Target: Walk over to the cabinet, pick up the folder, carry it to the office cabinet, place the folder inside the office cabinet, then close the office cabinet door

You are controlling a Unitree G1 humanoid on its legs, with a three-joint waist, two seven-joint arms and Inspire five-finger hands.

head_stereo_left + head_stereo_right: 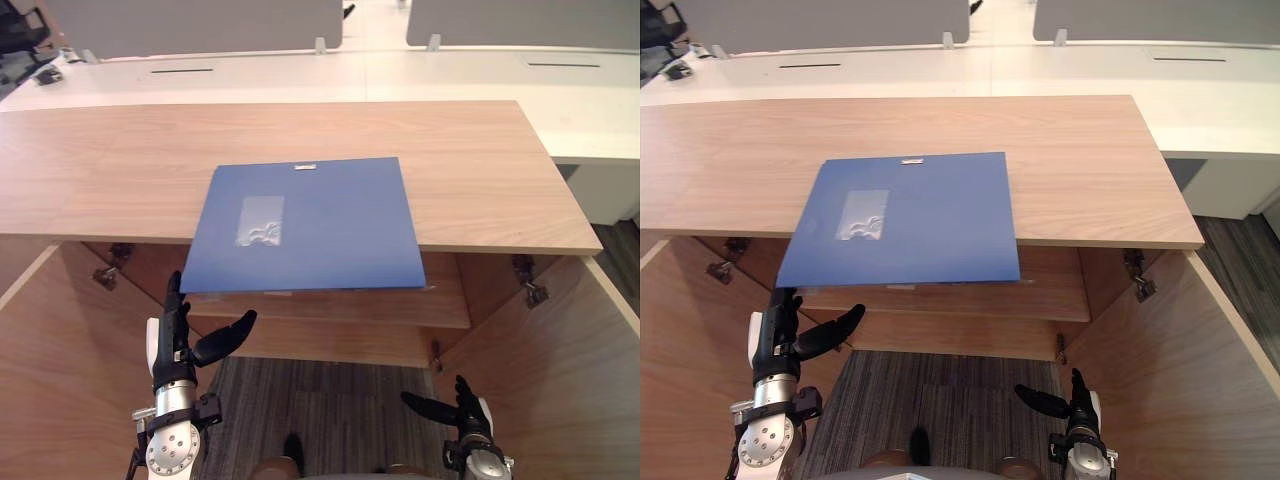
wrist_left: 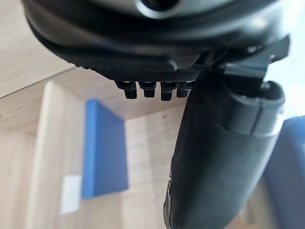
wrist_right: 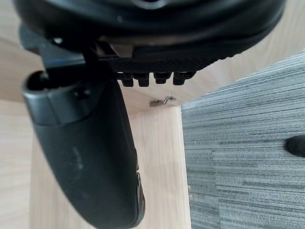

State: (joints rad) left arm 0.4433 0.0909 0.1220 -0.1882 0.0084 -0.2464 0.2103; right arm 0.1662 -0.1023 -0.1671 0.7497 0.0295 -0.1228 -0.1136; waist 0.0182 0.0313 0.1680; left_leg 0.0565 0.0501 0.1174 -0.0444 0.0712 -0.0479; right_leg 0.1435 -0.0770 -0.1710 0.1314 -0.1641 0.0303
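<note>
A blue folder lies flat on the wooden cabinet's top, and its near edge juts out over the front. A clear label pocket sits on its left half. My left hand is raised just below the folder's front left corner, fingers straight up and thumb spread, apart from the folder and open. My right hand hangs lower at the right, also open and holding nothing. Past the left hand's thumb in the left wrist view I see a blue patch against wood; I cannot tell what it is.
The cabinet's two doors stand swung out toward me, the left door and the right door flanking my arms. A wooden shelf shows inside under the top. Grey carpet lies below. White desks with grey partitions stand behind.
</note>
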